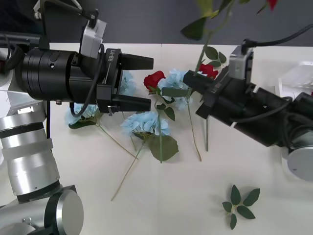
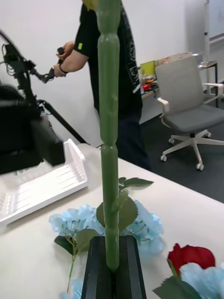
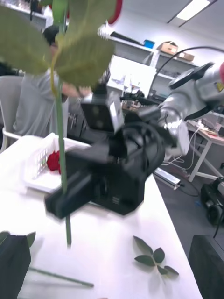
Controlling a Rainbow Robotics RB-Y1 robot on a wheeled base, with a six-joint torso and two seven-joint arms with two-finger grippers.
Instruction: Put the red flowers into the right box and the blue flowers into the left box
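The black right gripper (image 1: 191, 78) is clamped on 1 red rose's green stem (image 2: 108, 140); the black left gripper (image 1: 146, 83) hangs wide. 1 red bloom (image 3: 54, 161) lies in the white slotted plastic basket (image 3: 32, 180); pale-blue hydrangea clusters (image 1: 145, 122) remain mid-table.

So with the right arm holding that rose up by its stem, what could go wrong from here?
1. The right gripper pinches only the thin green stem of the lifted red rose; it could pivot or slip.
2. Its dangling stem end hangs above the pale-blue hydrangea clusters and may snag them.
3. The open left gripper sits close by, risking a bump.
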